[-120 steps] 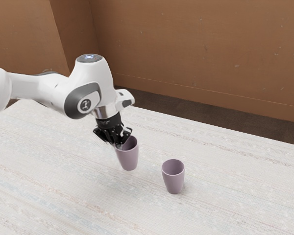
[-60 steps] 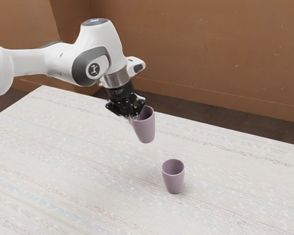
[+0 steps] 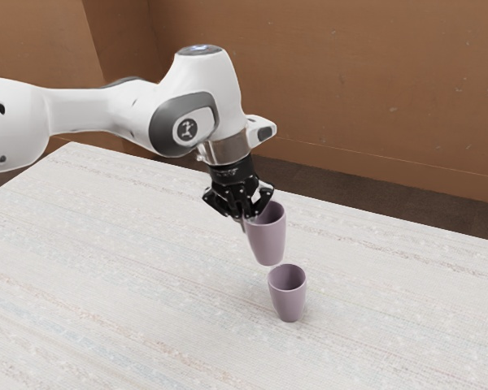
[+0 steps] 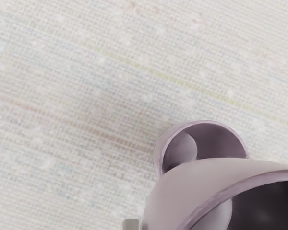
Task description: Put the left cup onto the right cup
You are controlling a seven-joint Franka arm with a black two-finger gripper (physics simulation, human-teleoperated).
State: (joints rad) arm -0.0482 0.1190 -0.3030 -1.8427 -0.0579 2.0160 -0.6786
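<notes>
In the wrist view the held cup (image 4: 216, 191) lies closest to the hand, a wide mauve curve. Just past it is the open mouth of the standing cup (image 4: 207, 138), on the woven pale table (image 4: 62, 96).

In the exterior view, the bare table (image 3: 106, 284) lies in front of the standing cup (image 3: 287, 294), which is upright and in the same spot as a second ago. Just above its rim, a little toward the exterior view's left, hangs the held cup (image 3: 267, 240). It is tilted, with its base pointing down at the standing cup's mouth. Whether the two touch cannot be told.

A second ago the held cup was low, beside the standing cup on the exterior view's left. Half a second ago it was high above the table. Now it has come across and down.

The gripper (image 3: 248, 213) pinches the held cup's rim wall between its nearly closed black fingers. The white arm (image 3: 106, 114) reaches in from the exterior view's left. Nothing lies between the two cups.

Beyond the standing cup are a dark strip of floor (image 3: 390, 191) and a brown wall (image 3: 374, 73).
</notes>
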